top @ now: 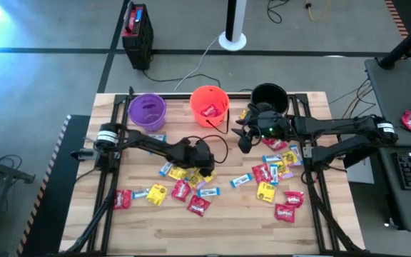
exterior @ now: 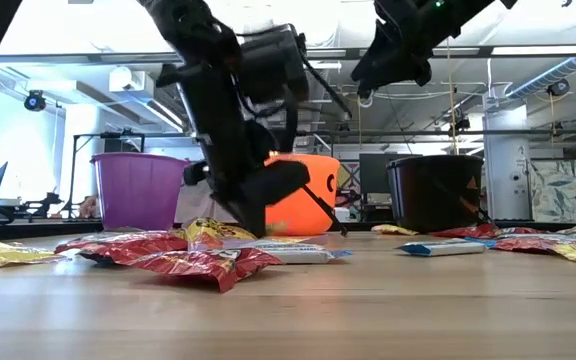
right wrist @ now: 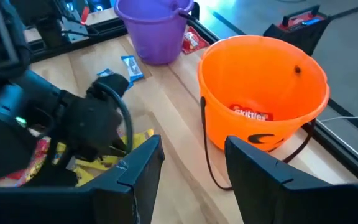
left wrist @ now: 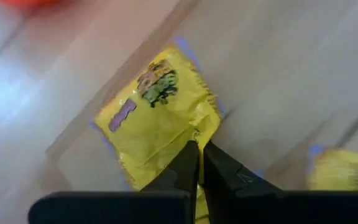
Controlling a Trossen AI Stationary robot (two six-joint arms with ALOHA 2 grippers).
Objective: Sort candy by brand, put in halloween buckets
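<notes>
A yellow candy packet (left wrist: 160, 118) is being pinched at its edge between the pressed-together jaws of the left gripper (left wrist: 199, 163), down on the table (top: 234, 221), so a lift toward a bucket is likely being called for next. The pinch is being shown only in the left wrist view. The right gripper (right wrist: 188, 165), with jaws spread and nothing between them, is being held beside the orange bucket (right wrist: 263, 106), and a red packet (right wrist: 252, 114) inside is being shown in the right wrist view.

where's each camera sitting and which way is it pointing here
High: overhead, looking down; both arms, orange bucket.
Low: table height, level across; left hand down on candy.
Left wrist: looks down on a yellow packet pinched by shut fingers.
Right wrist: past open right hand; shares the orange bucket with the high view.
</notes>
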